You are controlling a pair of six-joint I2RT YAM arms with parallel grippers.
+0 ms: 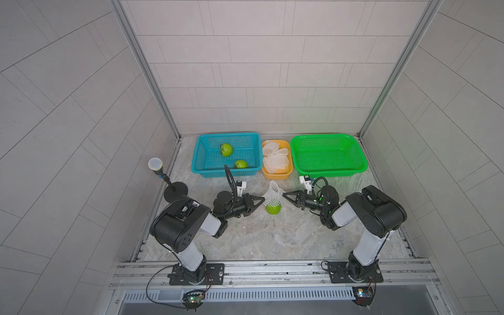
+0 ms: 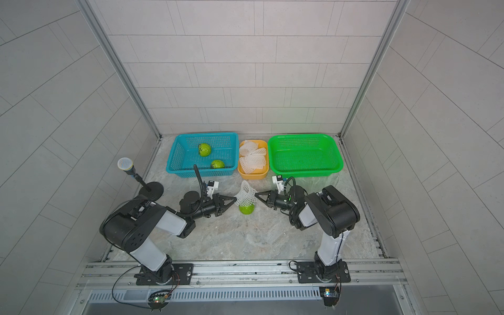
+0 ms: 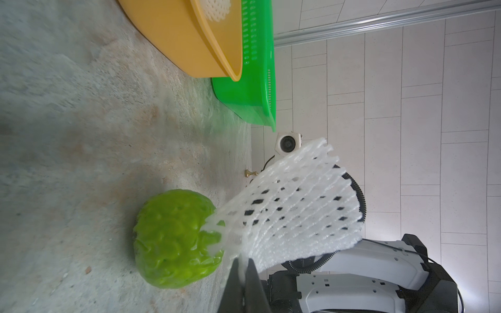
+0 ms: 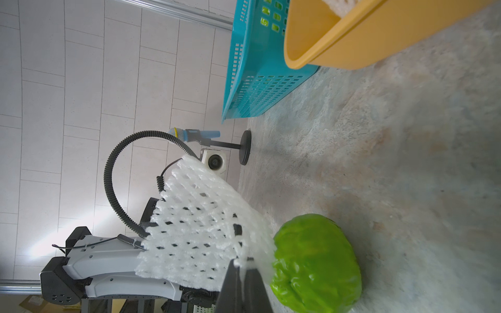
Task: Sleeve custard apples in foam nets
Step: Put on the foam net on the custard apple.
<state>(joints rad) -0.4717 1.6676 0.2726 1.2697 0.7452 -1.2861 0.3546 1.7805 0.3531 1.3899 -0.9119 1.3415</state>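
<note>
One bright green bumpy custard apple (image 1: 273,209) (image 2: 246,209) (image 3: 176,238) (image 4: 317,260) sits on the marbled table between the arms. A white foam net (image 1: 272,195) (image 2: 245,197) (image 3: 295,206) (image 4: 200,233) stands over its top, stretched from both sides. My left gripper (image 1: 262,200) (image 2: 234,201) (image 3: 243,264) is shut on the net's left edge. On the opposite edge my right gripper (image 1: 284,194) (image 2: 256,195) (image 4: 241,264) is shut too. Two more custard apples (image 1: 226,149) (image 1: 241,164) lie in the blue basket (image 1: 200,152). Several spare foam nets (image 1: 275,156) fill the orange tub (image 1: 276,175).
A green basket (image 1: 328,169) (image 2: 305,167) stands at the back right, next to the orange tub (image 2: 252,174). A microphone on a round black stand (image 1: 174,191) (image 2: 148,189) is at the left edge. Tiled walls enclose the table on three sides.
</note>
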